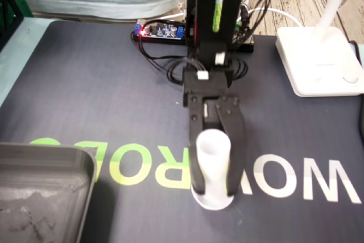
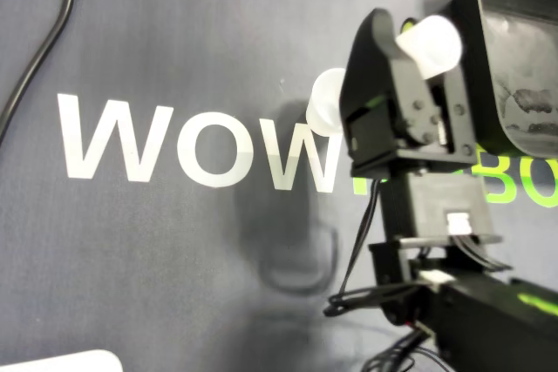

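The gripper (image 1: 216,188) grasps a white cup above the dark lettered mat (image 1: 85,83), right of the grey tray (image 1: 45,155) in the fixed view.

Black jaws, mine, against a white cup (image 1: 213,160); the desk mat (image 1: 96,83) is dark grey with lettering in white and lime green (my arm (image 1: 206,9) carries a stripe of that green); the tray (image 1: 40,169) is grey, scuffed pale.

white plastic cup held in the gripper; another (image 1: 213,166) stands upright on the dark tabletop (image 1: 102,83), its base over the pale printed lettering (image 1: 296,181)
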